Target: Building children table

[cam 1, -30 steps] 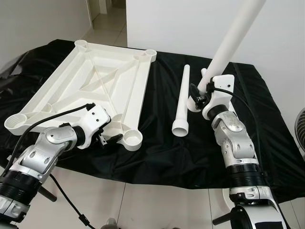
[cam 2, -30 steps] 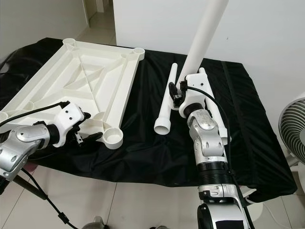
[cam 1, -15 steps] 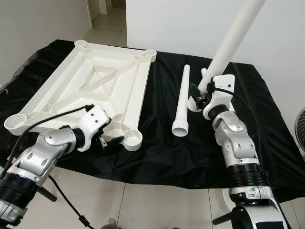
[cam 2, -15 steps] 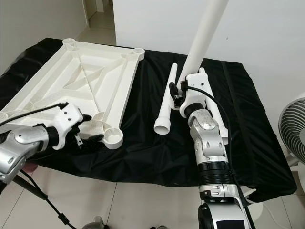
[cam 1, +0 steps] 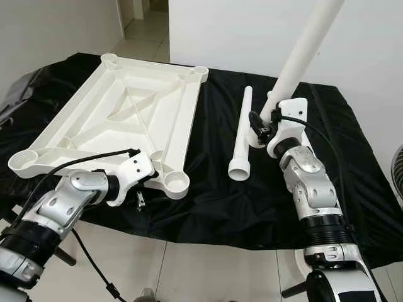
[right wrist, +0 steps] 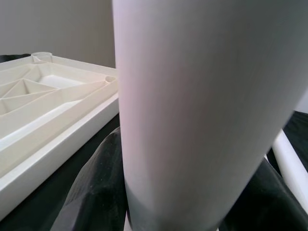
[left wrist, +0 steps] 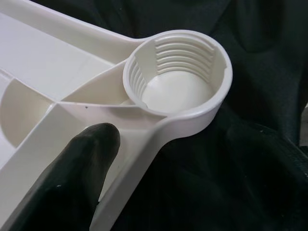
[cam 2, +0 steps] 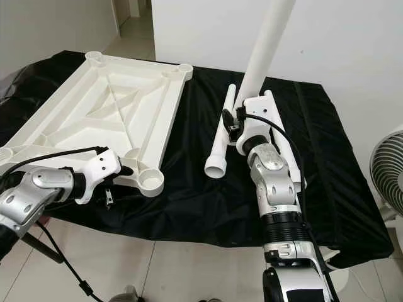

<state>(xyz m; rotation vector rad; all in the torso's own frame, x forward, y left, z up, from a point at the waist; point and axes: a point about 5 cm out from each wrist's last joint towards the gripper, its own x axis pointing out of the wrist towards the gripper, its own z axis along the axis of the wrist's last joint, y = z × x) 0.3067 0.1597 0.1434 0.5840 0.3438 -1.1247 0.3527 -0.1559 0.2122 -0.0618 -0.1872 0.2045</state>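
Black cloth covered the work surface, with the upturned white tabletop (cam 1: 119,123) lying on it.
Beside the tabletop's near threaded socket (left wrist: 177,77), the left gripper (cam 1: 140,189) seemed to be open astride the rim, though its second finger was hidden; a loose hold could let the tabletop slide. Right of the tabletop, the right gripper (cam 1: 267,123) was clamped on a steeply raised leg (cam 1: 302,53), which could swing or knock the spare leg (cam 1: 242,135) nearby.
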